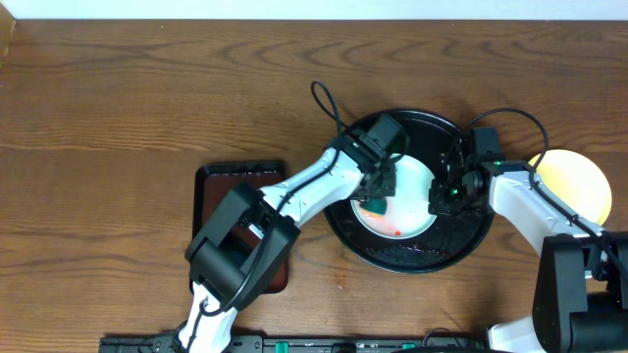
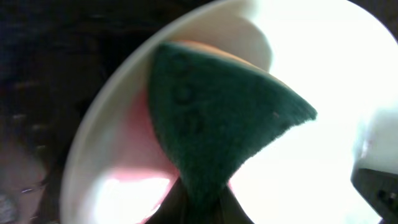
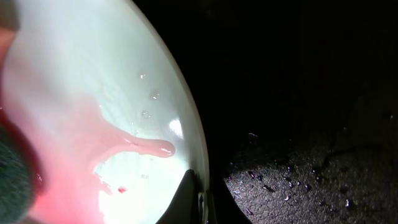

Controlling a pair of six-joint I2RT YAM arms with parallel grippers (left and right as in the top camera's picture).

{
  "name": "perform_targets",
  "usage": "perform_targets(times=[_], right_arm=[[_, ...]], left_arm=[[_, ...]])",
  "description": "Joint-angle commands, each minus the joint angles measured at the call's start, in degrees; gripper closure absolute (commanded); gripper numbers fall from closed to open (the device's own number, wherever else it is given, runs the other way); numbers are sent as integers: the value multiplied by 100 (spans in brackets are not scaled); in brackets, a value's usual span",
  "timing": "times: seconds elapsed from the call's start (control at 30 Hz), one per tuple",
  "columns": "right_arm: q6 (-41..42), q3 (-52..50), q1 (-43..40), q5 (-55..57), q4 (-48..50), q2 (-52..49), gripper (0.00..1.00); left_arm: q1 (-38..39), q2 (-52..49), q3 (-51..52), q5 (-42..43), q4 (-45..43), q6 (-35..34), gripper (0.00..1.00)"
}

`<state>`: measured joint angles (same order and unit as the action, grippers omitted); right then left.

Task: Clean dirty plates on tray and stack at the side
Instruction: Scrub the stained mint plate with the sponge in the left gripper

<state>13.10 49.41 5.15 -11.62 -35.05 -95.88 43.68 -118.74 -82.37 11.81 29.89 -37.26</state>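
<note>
L gripper [image 1: 377, 192] was pinched shut on a green sponge [image 2: 211, 118], its pad pressed into the blue-white plate [image 1: 412, 196], prob. to scrub off the red sauce [image 3: 74, 168] smeared there. R gripper [image 1: 444, 193] sat at the plate's right edge w/ fingers closed over the rim, one inside, one outside. I'd judge that was to stop the plate sliding or spinning under the scrub. Plate lay mid black tray [image 1: 461, 240], so right under the L gripper and w/ its rim btwn the R one's fingertips. Yellow plate [image 1: 579, 181] sat on the table just beside the tray's right side, partly hidden by the R arm. It looked clean, likely the start of the stack. Small red-brown tray [image 1: 221, 186] lay off to the left, under the L arm
</note>
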Motion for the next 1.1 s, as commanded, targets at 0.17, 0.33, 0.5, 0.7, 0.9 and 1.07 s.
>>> perform_targets(times=[0.17, 0.33, 0.5, 0.7, 0.9, 1.07], right_arm=[[-247, -238, 59, 494, -50, -229, 99], [-247, -238, 59, 494, -57, -229, 99], [-247, -238, 59, 494, -55, -229, 99], [-247, -238, 59, 494, -55, -229, 99], [-249, -238, 59, 496, -52, -227, 99], [-247, -238, 59, 496, -48, -227, 99]], left_arm=[[697, -225, 92, 874, -511, -382, 91], [772, -225, 92, 868, -538, -326, 89], [605, -225, 92, 9, -17, -219, 89], [214, -225, 92, -2354, 1014, 107, 89], [-55, -225, 76, -3034, 1281, 404, 89], [-57, -225, 79, -2680, 1040, 402, 88]])
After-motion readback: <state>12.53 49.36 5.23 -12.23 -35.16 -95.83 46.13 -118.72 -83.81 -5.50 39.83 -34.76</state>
